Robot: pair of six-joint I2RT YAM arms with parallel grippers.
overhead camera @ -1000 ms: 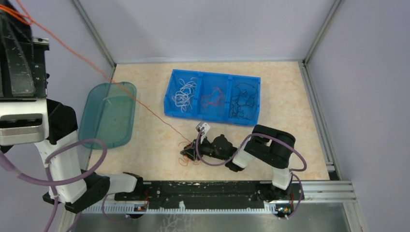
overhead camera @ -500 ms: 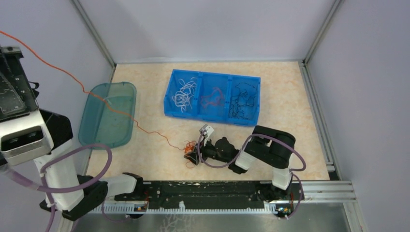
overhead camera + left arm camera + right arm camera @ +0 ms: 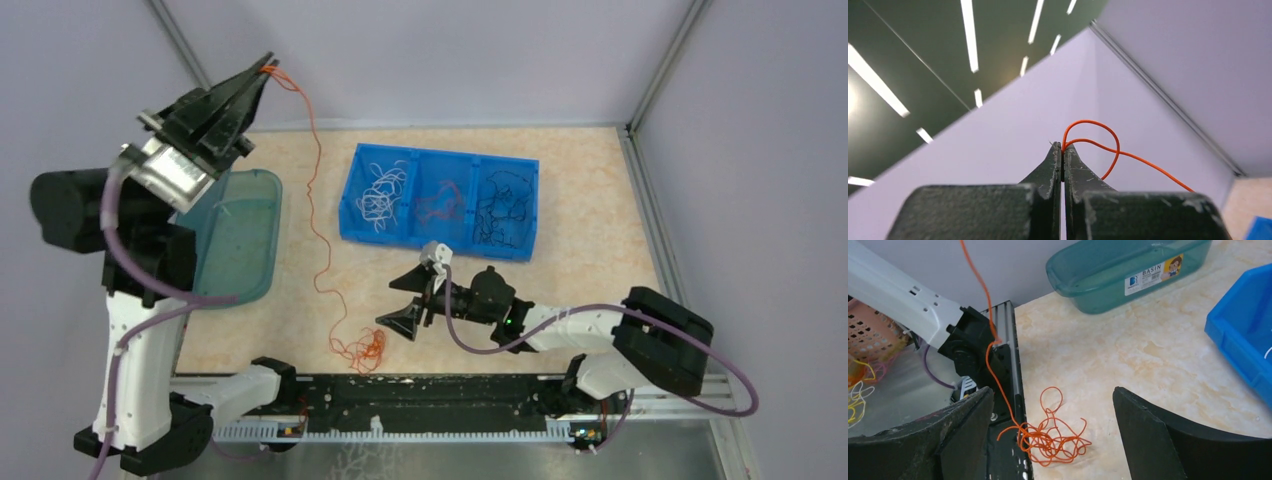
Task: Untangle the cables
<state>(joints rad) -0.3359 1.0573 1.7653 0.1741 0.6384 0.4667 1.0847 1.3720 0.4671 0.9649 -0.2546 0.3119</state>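
Note:
My left gripper [image 3: 262,72] is raised high at the back left, shut on one end of a thin orange cable [image 3: 318,215]. In the left wrist view the fingertips [image 3: 1063,151] pinch that strand just below a loop [image 3: 1098,142]. The strand hangs down to an orange tangle [image 3: 362,350] lying on the table at the front rail. My right gripper [image 3: 406,302] stands wide open just right of the tangle, holding nothing. In the right wrist view the tangle [image 3: 1055,440] lies low between the spread fingers [image 3: 1148,435], partly over the rail edge.
A blue three-part bin [image 3: 438,238] at the back holds white cables [image 3: 382,192], red cables [image 3: 440,205] and black cables [image 3: 503,208]. A teal basin [image 3: 225,240] stands at the left. The black front rail [image 3: 420,390] and left arm base [image 3: 968,345] are close to the tangle.
The right gripper opened and let go of the orange tangle. The left arm swung down to the right with the strand, and the tangle slid left to the front rail.

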